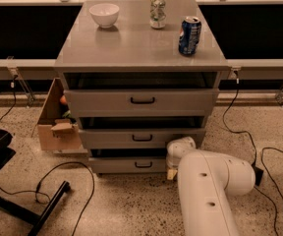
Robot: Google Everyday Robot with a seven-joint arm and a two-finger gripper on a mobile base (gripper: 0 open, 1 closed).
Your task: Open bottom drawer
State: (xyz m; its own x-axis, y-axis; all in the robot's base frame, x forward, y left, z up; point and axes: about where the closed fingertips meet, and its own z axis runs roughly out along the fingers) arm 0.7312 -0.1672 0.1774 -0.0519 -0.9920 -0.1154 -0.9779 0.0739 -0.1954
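Gripper [171, 174] at right end of bottom drawer [122, 165], cardboard box [57, 134] left of the cabinet [131, 45].
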